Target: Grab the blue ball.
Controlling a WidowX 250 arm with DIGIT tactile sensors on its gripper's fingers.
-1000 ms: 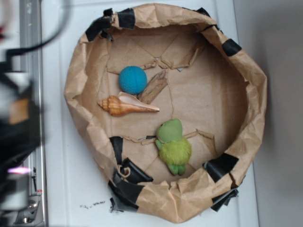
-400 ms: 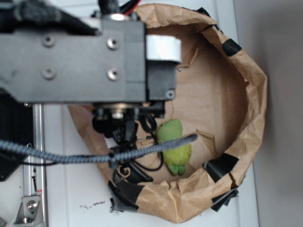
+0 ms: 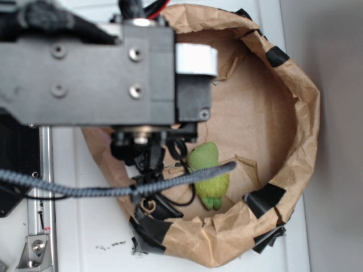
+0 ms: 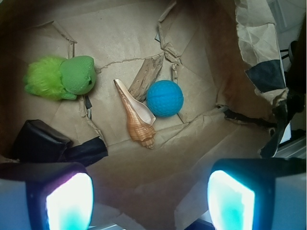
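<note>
Gripper (image 4: 151,201) spread wide, nothing between its fingers (image 4: 64,199), touching no object; both pads show a pale glowing face at the bottom edge of the wrist view. It hangs above the crumpled paper floor, clear of every item.

Blue ball (image 4: 164,98) sits on the floor of the brown paper basin (image 4: 249,33), round, turquoise, with a finely dimpled surface. It touches or nearly touches the wide end of a spiral seashell (image 4: 136,117), which is tan and cream, glossy, tapering to a point. A flat grey-brown piece of wood (image 4: 145,76) lies just beside the ball's upper left, resting against the shell's narrow end. Green plush toy (image 4: 60,77), fuzzy lime body with a smoother darker head, lies well apart to the left.

Basin walls are creased kraft paper patched with black tape (image 4: 266,76). In the exterior view the arm's black metal housing (image 3: 102,73) covers the ball, shell and wood; only the plush toy (image 3: 208,175) and the paper rim (image 3: 300,113) show.
</note>
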